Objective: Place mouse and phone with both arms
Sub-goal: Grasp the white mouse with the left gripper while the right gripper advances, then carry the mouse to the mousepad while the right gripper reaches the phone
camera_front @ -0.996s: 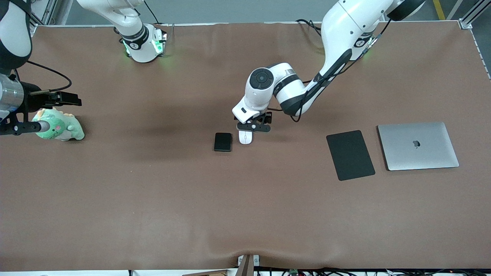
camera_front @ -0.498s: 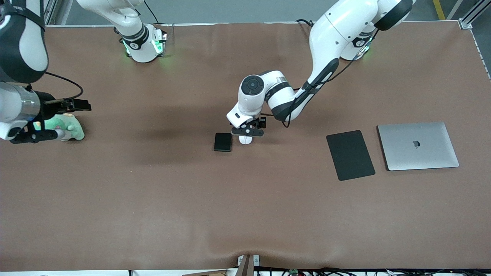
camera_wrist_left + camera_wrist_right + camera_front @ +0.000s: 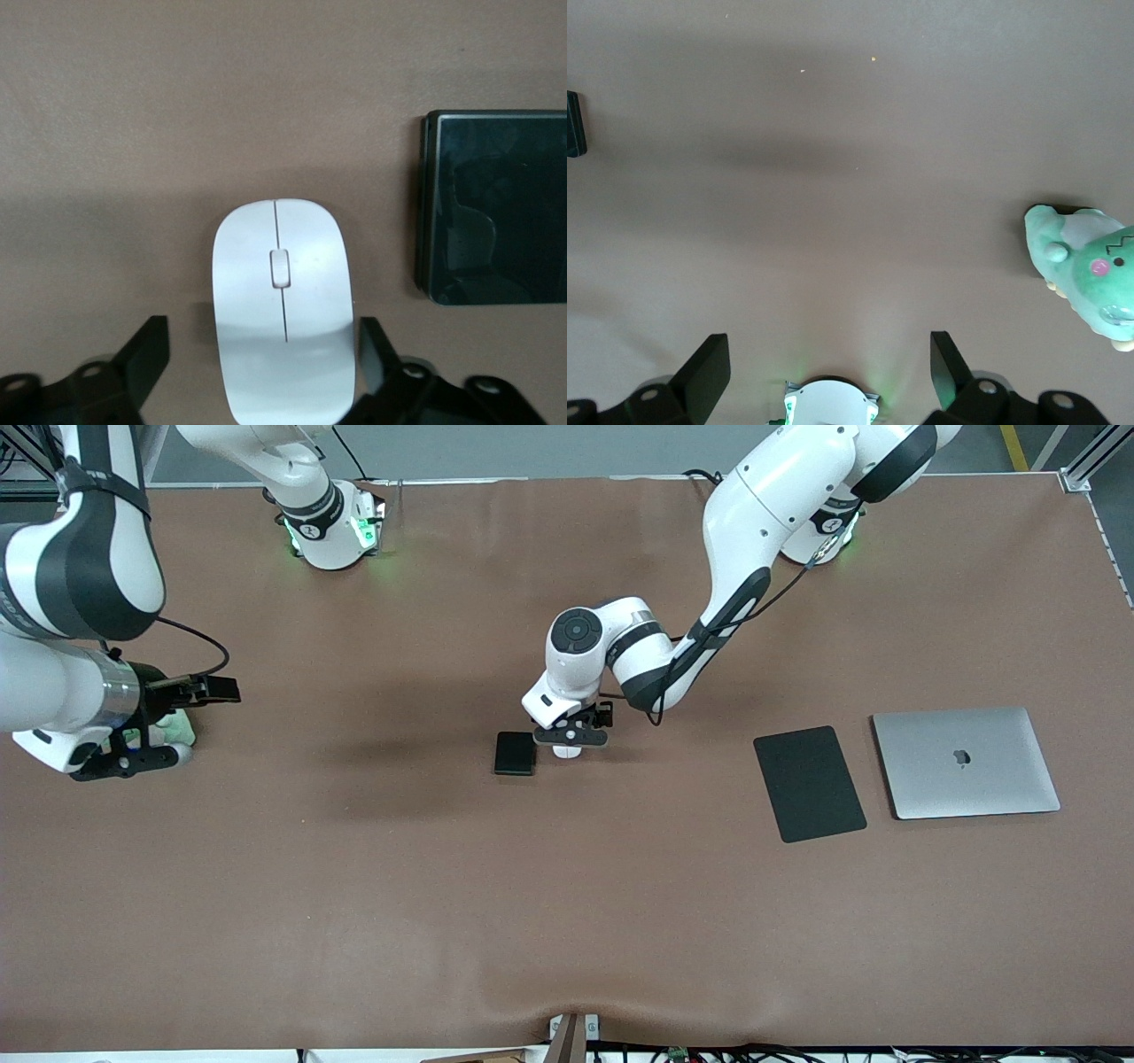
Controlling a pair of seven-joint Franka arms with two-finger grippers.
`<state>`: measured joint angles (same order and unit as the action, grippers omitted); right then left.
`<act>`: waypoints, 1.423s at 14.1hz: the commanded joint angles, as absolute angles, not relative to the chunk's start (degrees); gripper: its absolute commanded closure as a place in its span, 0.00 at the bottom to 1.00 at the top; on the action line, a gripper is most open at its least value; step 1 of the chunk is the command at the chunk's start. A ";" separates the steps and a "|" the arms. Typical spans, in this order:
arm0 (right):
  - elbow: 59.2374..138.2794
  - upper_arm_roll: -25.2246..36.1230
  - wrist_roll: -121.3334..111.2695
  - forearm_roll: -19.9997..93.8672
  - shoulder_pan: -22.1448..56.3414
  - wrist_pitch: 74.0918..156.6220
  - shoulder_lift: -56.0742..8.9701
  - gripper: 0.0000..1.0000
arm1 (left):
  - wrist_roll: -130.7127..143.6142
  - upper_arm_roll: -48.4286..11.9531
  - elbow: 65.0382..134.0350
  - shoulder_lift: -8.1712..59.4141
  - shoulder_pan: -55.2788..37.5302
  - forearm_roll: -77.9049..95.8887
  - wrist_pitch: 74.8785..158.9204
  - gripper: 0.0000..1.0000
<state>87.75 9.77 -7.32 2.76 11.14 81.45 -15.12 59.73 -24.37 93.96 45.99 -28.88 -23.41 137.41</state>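
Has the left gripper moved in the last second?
Yes. The left gripper has come nearer the phone, now low over the mouse.

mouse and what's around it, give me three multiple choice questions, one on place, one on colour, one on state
1. What lies right beside the mouse on the table?
A. the phone
B. the laptop
C. the plush toy

2. What colour is the laptop?
A. silver
B. red
C. green

3. How does the left end effector stand at the mouse?
A. shut above the laptop
B. open, a finger on each side of the mouse
C. holding the phone in the air

Answers:
1. A: the phone lies next to the mouse, toward the right arm's end, with a small gap between them.
2. A: the closed lid is silver-grey.
3. B: in the left wrist view the two fingers flank the mouse, which lies on the table.

The right end effector is open over the table near the plush toy.
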 commanded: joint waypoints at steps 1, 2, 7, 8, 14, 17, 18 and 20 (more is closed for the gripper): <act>87.01 9.84 -3.44 4.04 11.60 81.12 -15.91 0.00 | 63.02 -23.99 92.03 47.55 -29.44 -24.61 138.96 0.12; 87.19 9.76 -2.91 4.13 12.12 81.12 -16.00 0.00 | 64.15 -23.99 91.93 47.81 -29.53 -24.61 138.96 0.13; 87.36 9.84 2.45 6.50 14.94 81.12 -16.08 0.00 | 65.92 -23.99 91.05 48.25 -29.18 -24.70 138.87 0.73; 87.36 9.76 3.16 7.20 15.29 81.21 -16.08 0.00 | 65.83 -23.99 91.05 47.99 -28.74 -24.70 138.87 0.84; 87.71 9.84 6.22 11.51 16.87 84.72 -18.28 0.00 | 65.21 -24.26 91.93 42.73 -23.48 -25.40 136.07 1.00; 87.98 9.76 11.06 11.95 19.68 87.36 -18.89 0.00 | 64.78 -24.96 92.72 38.07 -19.27 -24.53 130.44 1.00; 88.07 9.76 12.47 12.65 20.73 87.89 -19.24 0.00 | 64.51 -26.61 94.38 36.49 -16.29 -24.52 130.34 1.00; 88.15 9.76 15.89 13.18 22.84 89.99 -20.21 0.00 | 60.58 -31.00 97.63 34.55 -8.04 -24.52 130.34 1.00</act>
<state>88.13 9.39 12.57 11.92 20.95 88.28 -19.34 62.59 -26.78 91.99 38.33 -15.53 -23.61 130.21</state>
